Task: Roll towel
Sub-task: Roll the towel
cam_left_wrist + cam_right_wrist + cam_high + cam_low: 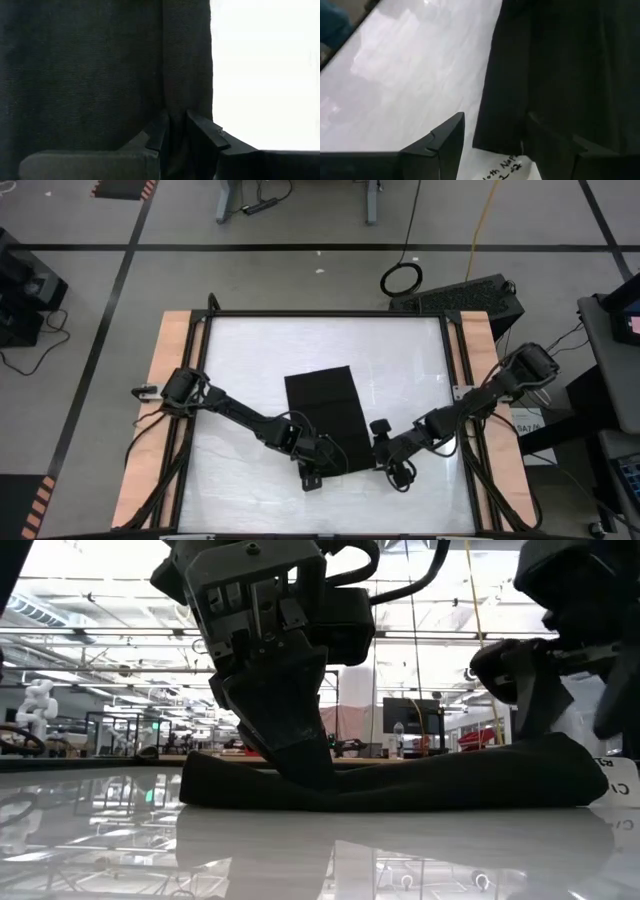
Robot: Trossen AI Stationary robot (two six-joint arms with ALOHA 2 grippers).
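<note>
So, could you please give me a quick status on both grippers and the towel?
Left gripper pinching the towel's near edge, fingers closed on a fold. Right gripper open at the opposite near corner, holding nothing. Towel not yet rolled. Nothing in the way.

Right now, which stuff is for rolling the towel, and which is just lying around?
For the job:
towel
left gripper, nipping the towel's near edge
right gripper, jaws open beside the towel

Just lying about:
cable loop on the floor
paper label on the table
</note>
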